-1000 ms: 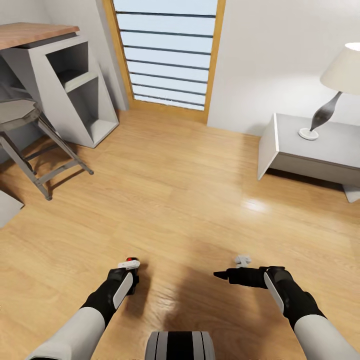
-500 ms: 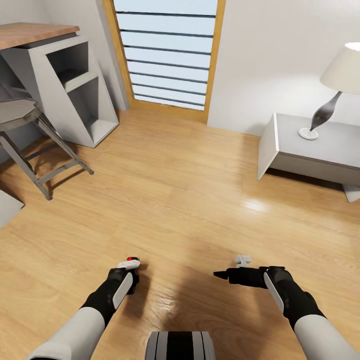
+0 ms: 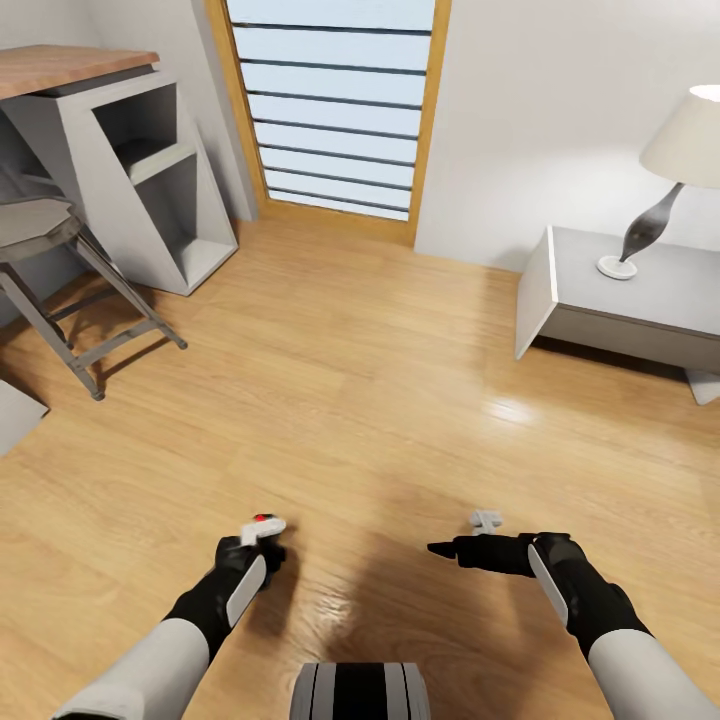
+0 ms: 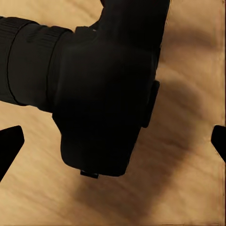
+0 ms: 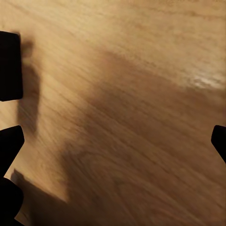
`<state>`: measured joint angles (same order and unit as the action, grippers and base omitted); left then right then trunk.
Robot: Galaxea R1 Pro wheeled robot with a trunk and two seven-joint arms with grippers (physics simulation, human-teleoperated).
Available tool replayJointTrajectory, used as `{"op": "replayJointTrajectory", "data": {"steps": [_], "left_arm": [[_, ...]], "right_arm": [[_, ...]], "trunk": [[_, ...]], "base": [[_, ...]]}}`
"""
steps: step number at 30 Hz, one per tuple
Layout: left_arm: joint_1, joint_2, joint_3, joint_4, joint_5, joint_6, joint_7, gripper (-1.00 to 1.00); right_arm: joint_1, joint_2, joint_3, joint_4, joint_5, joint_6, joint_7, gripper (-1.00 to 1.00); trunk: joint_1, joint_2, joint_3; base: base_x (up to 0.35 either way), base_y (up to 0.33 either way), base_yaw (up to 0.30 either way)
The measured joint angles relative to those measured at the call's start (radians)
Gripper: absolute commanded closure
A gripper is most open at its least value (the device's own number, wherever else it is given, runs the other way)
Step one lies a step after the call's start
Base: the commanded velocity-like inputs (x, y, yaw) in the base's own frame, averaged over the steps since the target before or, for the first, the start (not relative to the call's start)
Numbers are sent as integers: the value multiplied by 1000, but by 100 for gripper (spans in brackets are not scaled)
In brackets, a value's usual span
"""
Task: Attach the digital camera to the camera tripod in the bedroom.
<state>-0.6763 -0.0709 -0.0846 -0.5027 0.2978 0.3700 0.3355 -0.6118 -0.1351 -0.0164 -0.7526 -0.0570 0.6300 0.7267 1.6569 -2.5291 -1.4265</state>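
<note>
Both arms reach forward and low from the bottom of the head view, white forearm sleeves ending in black wrists. The left arm angles inward and up toward the middle, and its wrist is rolled a little so the white plate on the wrist faces up and to the right. The left gripper (image 3: 262, 528) sits at its end, open over a black body that fills most of the left wrist view. The right arm comes in from the lower right corner, its wrist bent so the right gripper (image 3: 442, 548) points leftward across the robot's front, its fingers spread wide open.
</note>
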Motion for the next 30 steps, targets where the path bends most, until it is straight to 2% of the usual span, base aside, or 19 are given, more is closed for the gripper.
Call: {"op": "replayJointTrajectory", "data": {"steps": [4,9,18,24,30], "left_arm": [[0,2,-38,32,-16,-27,-67,-100],[0,10,-69,57,-40,-64,-116,-100],[0,15,-80,108,-49,-149,-133,-100],[0,17,-82,136,-51,-169,-133,-100],[0,30,-81,160,-45,-177,-121,-100]], "right_arm": [[0,0,0,0,0,0,0,-100],[0,0,0,0,0,-1,0,-100],[0,0,0,0,0,-1,-2,-100],[0,0,0,0,0,-1,-3,-100],[0,0,0,0,0,-1,-3,-100]], "trunk": [[0,0,0],[0,0,0],[0,0,0],[0,0,0],[0,0,0]], "base": [[0,0,0],[0,0,0],[0,0,0],[0,0,0],[0,0,0]]}}
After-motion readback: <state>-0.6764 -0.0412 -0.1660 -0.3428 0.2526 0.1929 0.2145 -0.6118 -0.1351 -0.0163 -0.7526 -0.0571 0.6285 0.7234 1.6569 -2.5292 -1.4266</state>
